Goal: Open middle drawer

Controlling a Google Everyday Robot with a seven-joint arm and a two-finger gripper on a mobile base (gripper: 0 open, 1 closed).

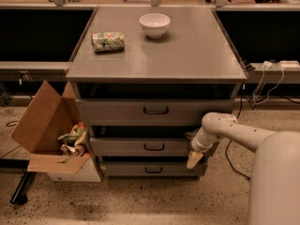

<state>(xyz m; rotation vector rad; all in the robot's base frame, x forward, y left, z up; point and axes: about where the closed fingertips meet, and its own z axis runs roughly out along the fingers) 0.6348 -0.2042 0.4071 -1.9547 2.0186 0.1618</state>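
The gripper point(194, 159) is hanging below the desk's point(187, 55) front right corner, pointing down beside the middle drawer's point(136, 147) right end, its grip being impossible to make out.

gripper point(193, 160) at right end of middle drawer point(136, 147), white bowl point(154, 25) on cabinet top point(192, 55)

Gripper point(194, 159) at middle drawer point(140, 147) right end; drawer interior hidden, robot body point(276, 182) cropped.
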